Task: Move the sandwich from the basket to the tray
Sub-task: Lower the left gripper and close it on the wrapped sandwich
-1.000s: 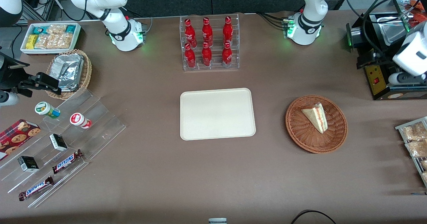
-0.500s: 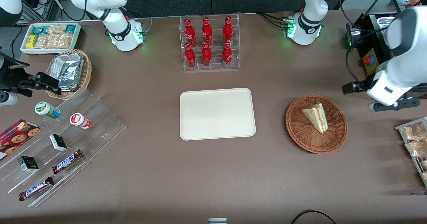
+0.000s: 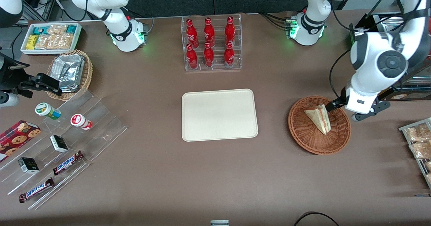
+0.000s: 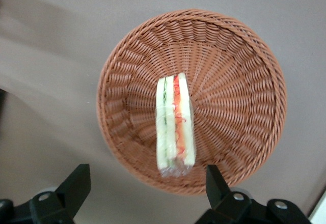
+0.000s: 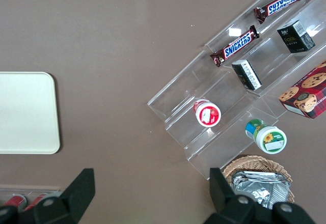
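Note:
The sandwich (image 3: 319,118), a pale wedge with red and green filling, lies in the round reddish-brown wicker basket (image 3: 303,141). My left gripper (image 3: 340,108) hangs above the basket's rim on the side toward the working arm's end of the table. In the left wrist view the sandwich (image 4: 174,124) sits on its edge in the basket (image 4: 239,81). The gripper (image 4: 145,178) is open there, with the black fingertips (image 4: 79,175) spread wide, well above the sandwich and holding nothing. The cream tray (image 3: 219,115) lies bare at the table's middle, beside the basket.
A clear rack of red bottles (image 3: 212,44) stands farther from the front camera than the tray. A rack of snack packets (image 3: 417,141) is at the working arm's end. An acrylic stand with snacks (image 3: 57,141) and a small basket of foil packs (image 3: 70,72) lie toward the parked arm's end.
The left arm has swung in from the working arm's end of the table, and its gripper now hangs over the basket's rim. Sandwich, basket and tray have not moved.

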